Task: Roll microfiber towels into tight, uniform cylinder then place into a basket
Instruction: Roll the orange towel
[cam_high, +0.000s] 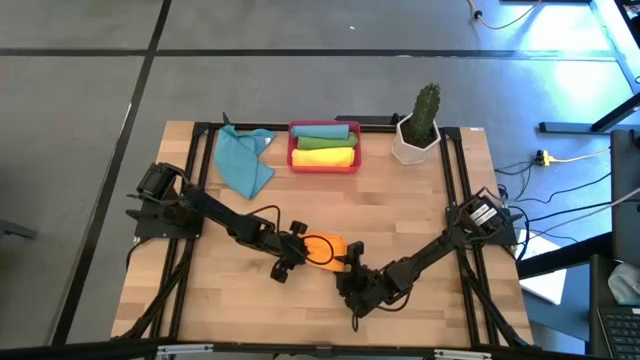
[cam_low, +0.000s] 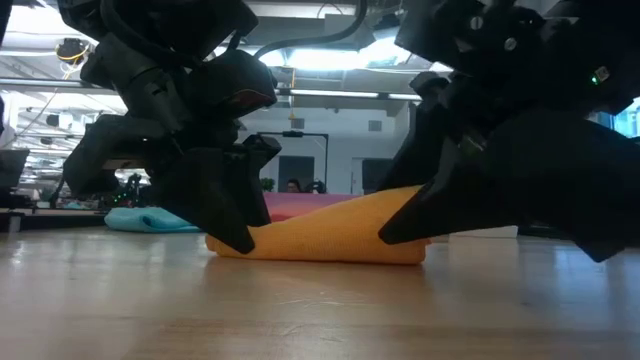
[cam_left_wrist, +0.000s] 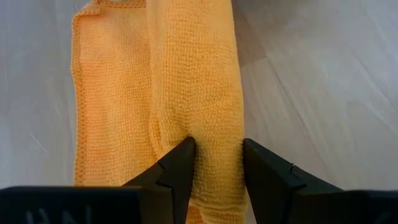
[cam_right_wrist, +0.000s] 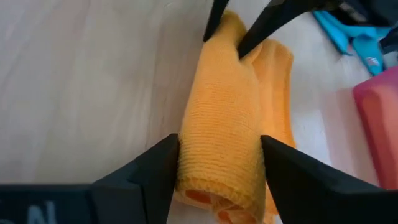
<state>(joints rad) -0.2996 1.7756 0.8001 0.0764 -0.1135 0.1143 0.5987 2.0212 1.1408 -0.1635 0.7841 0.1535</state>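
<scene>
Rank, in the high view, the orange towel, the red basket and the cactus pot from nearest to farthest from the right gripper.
1. Orange towel: between the right gripper's fingers.
2. Red basket: table's far edge, middle.
3. Cactus pot: far edge, right of the basket, slightly farther.

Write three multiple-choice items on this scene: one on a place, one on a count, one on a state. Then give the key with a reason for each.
1. Where does the teal blue towel lie?
A. In the red basket
B. On the table left of the red basket
C. Under the cactus pot

2. How many rolled towels are in the basket?
A. None
B. Three
C. Five

3. What state is the orange towel in?
A. Spread flat
B. Hanging off the table
C. Partly rolled, gripped at both ends

Key: 1 B, the high view shows it beside the basket. 2 B, a blue towel, a green towel and a yellow towel. 3 C, the left hand and right hand each clamp an end.
</scene>
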